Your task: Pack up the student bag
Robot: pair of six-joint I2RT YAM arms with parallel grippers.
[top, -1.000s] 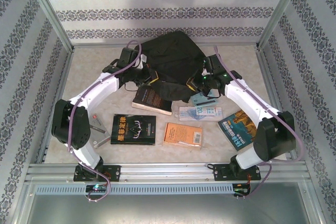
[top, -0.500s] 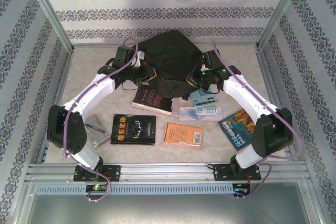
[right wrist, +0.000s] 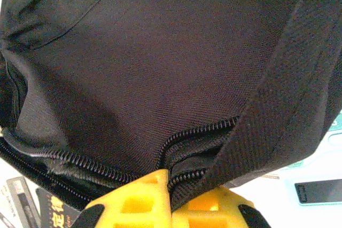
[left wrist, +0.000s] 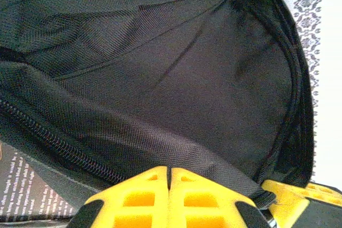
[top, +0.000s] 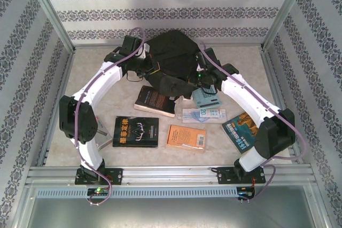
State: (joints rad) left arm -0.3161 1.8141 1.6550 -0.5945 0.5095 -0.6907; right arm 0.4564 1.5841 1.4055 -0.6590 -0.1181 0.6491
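Holding the mouth of the student bag (top: 171,60) apart is the step in hand, as I read it. The left gripper (left wrist: 169,177) is pinched tight on the rim of the opening, and the right gripper (right wrist: 170,185) is clamped on the opposite edge, right at the zipper (right wrist: 197,132). The bag sits between the two, its black fabric bunched up off the worktop (top: 246,62).

Just beyond the left gripper's fingers I look straight into the main compartment. The lining (left wrist: 214,78) that shows is bare and dark, so nothing seems packed yet (the deeper corners are too shadowed to be sure).

Everything to go in lies on the base side of both grippers:
- a dark book (top: 155,101), nearest the left one
- pale blue packets (top: 206,100), close under the right one
- a black book with yellow lettering (top: 135,131), an orange book (top: 186,136) and a blue book (top: 241,130), nearer the arm bases

My guess is that both grippers must next set the bag down and let go, and the soft rim may sag shut.
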